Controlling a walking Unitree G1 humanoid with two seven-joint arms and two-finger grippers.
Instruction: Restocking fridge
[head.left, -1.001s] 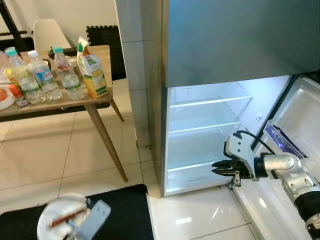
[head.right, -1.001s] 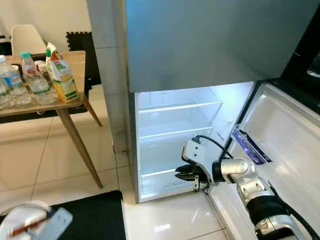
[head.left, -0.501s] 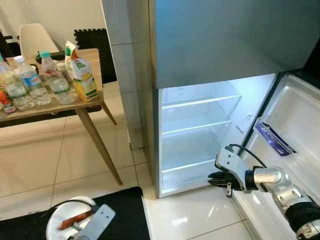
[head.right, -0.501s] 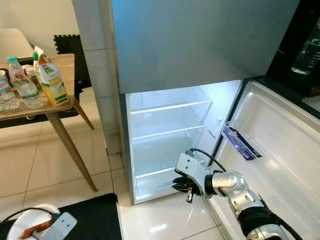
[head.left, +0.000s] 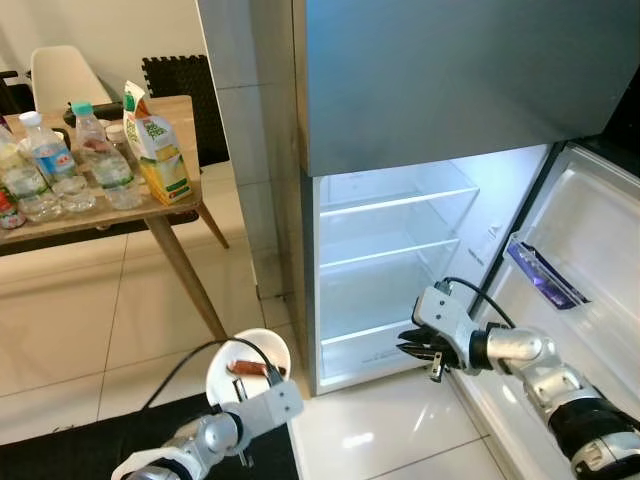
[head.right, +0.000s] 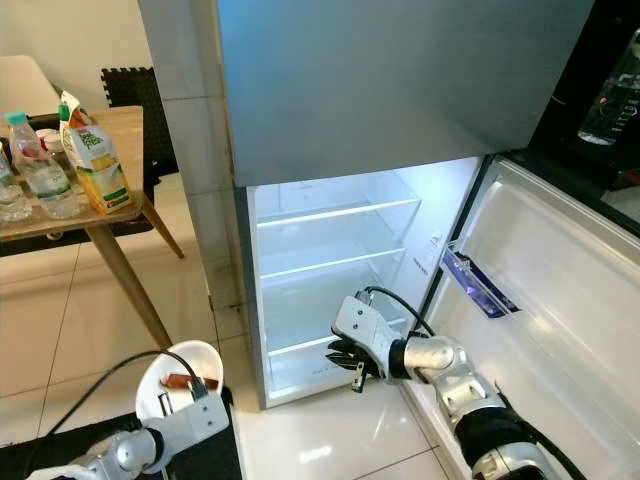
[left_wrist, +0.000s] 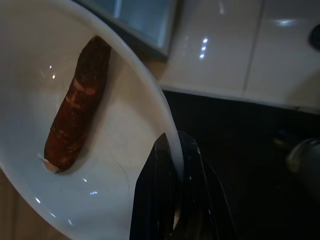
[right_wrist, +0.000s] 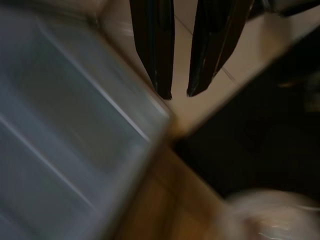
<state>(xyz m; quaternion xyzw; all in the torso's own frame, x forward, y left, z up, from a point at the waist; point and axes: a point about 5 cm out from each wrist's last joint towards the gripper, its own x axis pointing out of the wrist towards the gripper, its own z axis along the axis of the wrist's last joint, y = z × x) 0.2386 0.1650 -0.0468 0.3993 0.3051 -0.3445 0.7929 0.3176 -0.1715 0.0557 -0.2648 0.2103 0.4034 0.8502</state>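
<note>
My left gripper (left_wrist: 171, 150) is shut on the rim of a white bowl (left_wrist: 125, 150) that holds one brown sausage (left_wrist: 75, 125). In the eye views the bowl (head.left: 218, 368) is held low above the floor, just left of the open fridge (head.left: 390, 250). Its lit lower compartment has bare glass shelves. My right gripper (head.left: 405, 346) hangs in front of the lowest shelf, and its fingers (right_wrist: 155, 60) stand slightly apart with nothing between them.
The fridge door (head.left: 590, 260) stands open at the right with a door rack (head.left: 545, 275). At the left, a wooden table (head.left: 170, 205) carries several water bottles (head.left: 45, 165) and a juice carton (head.left: 155, 150). A black mat (head.left: 80, 445) lies on the tiled floor beneath my left arm.
My left arm has lifted the bowl with the sausage up and toward the fridge. The camera has shifted a little. The right gripper stays by the lowest shelf.
</note>
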